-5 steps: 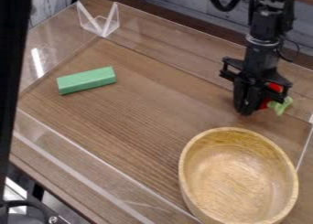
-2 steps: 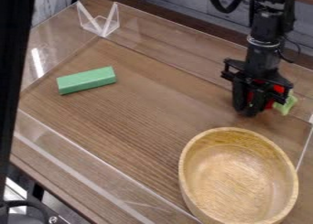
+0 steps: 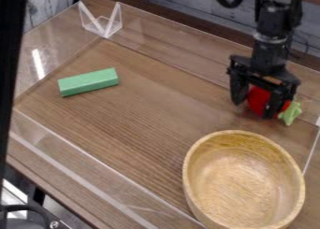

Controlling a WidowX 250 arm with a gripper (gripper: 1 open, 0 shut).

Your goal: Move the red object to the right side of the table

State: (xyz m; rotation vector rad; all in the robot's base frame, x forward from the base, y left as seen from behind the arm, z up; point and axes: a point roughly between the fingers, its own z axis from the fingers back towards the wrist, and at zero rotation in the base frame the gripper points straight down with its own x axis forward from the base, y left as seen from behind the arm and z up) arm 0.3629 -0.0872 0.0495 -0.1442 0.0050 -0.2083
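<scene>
At the right side of the brown wood-grain table (image 3: 150,116) the red object (image 3: 260,101), a small toy strawberry, rests on the surface, its green leafy cap (image 3: 291,112) pointing right. My gripper (image 3: 263,93) hangs straight above it, open. Its black fingers (image 3: 238,87) stand apart on either side of the strawberry and do not squeeze it.
A round light wooden bowl (image 3: 244,183) sits at the front right, just in front of the strawberry. A green rectangular block (image 3: 89,81) lies at the left. A clear acrylic stand (image 3: 103,21) is at the back left. Low clear walls border the table.
The jaws, shut on the strawberry a moment ago, have spread apart. The strawberry now sits free on the table between them.
</scene>
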